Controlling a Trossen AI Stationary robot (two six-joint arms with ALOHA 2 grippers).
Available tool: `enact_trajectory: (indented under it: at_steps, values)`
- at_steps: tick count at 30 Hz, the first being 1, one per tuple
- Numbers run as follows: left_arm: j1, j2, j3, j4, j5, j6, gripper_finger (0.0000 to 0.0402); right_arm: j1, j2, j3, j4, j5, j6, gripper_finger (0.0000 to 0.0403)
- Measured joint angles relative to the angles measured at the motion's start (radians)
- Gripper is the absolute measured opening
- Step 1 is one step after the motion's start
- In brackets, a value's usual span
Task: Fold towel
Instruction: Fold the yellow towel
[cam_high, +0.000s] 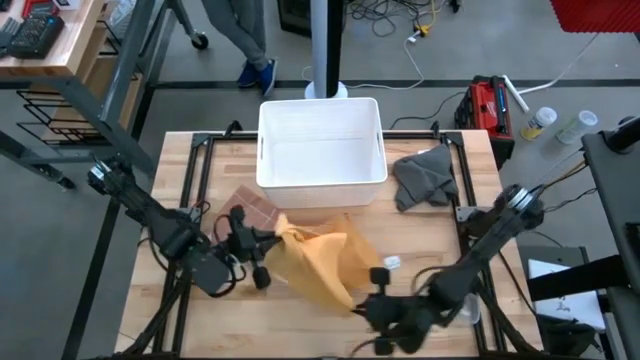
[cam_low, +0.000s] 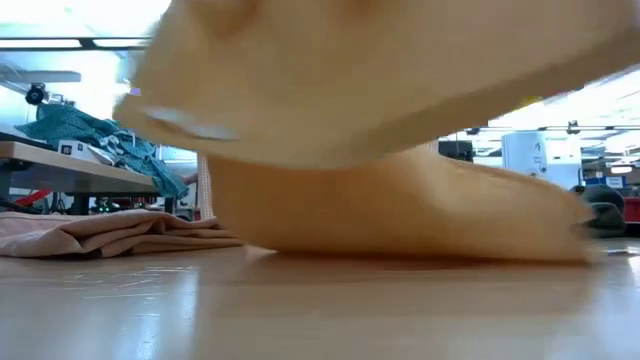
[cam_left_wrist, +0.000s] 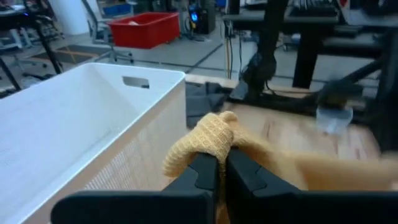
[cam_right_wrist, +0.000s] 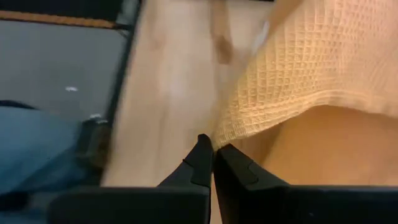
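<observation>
A yellow waffle-weave towel lies bunched in the middle of the table, partly raised; in the low view its lower part rests on the wood and a lifted part hangs blurred above. My left gripper is shut on the towel's left end. My right gripper is shut on its near edge. My left gripper pinches a bunched corner of the towel between its two fingers, coming roughly level from the table's left; the cloth bulges out above the fingertips. My right gripper pinches the towel's hemmed edge at a corner with its fingertips; the cloth spreads away from the fingers, lifted off the wood there.
A white bin stands at the far middle of the table. A grey cloth lies to its right, and a pinkish folded cloth lies at the towel's far left. A small white tag shows beside the towel.
</observation>
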Motion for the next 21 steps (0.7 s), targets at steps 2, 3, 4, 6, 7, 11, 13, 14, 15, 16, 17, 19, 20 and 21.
enact_trajectory:
  at_steps: [2, 3, 4, 6, 7, 11, 13, 14, 15, 16, 17, 19, 20, 21]
  values:
    - [-0.015, -0.008, 0.0, 0.001, -0.009, 0.001, 0.0002, -0.034, 0.06, 0.022, 0.009, 0.005, 0.003, 0.0003]
    - [-0.018, -0.007, 0.0, -0.001, -0.007, 0.003, 0.0002, -0.054, 0.082, 0.029, 0.01, 0.005, 0.003, 0.0008]
    - [-0.02, -0.005, 0.0, -0.002, -0.003, 0.006, 0.0002, -0.073, 0.101, 0.03, 0.016, 0.007, 0.003, 0.0014]
    - [-0.022, 0.001, 0.0, -0.005, 0.006, 0.021, 0.0002, -0.118, 0.139, 0.031, 0.061, 0.0, 0.003, 0.0031]
    - [-0.023, 0.005, 0.0, -0.006, 0.008, 0.03, 0.0002, -0.141, 0.154, 0.031, 0.086, -0.032, 0.003, 0.0042]
    - [-0.025, 0.004, 0.0, -0.012, 0.016, 0.05, 0.0002, -0.207, 0.203, 0.031, 0.139, -0.273, -0.031, 0.0093]
    - [-0.038, 0.004, 0.0, -0.016, 0.042, 0.089, 0.0002, -0.218, 0.205, 0.03, 0.121, -0.348, -0.031, 0.0119]
    - [-0.05, 0.004, 0.0, -0.016, 0.058, 0.112, 0.0002, -0.218, 0.197, 0.03, 0.102, -0.358, -0.032, 0.0131]
    - [-0.065, 0.004, 0.0, -0.016, 0.066, 0.126, 0.0002, -0.214, 0.185, 0.03, 0.075, -0.359, -0.033, 0.0142]
    - [-0.08, 0.004, 0.002, -0.017, 0.071, 0.137, 0.0002, -0.21, 0.168, 0.03, 0.049, -0.355, -0.033, 0.0152]
    - [-0.098, 0.004, 0.011, -0.018, 0.073, 0.15, 0.0002, -0.203, 0.148, 0.03, 0.016, -0.344, -0.032, 0.016]
    - [-0.147, 0.004, 0.034, -0.012, 0.072, 0.187, 0.0001, -0.184, 0.105, 0.03, -0.064, -0.289, -0.018, 0.0173]
    - [-0.174, 0.005, 0.048, 0.003, 0.07, 0.204, 0.0001, -0.172, 0.084, 0.03, -0.099, -0.25, -0.011, 0.0177]
    - [-0.197, 0.009, 0.063, 0.025, 0.078, 0.214, 0.0001, -0.161, 0.064, 0.03, -0.129, -0.206, -0.004, 0.018]
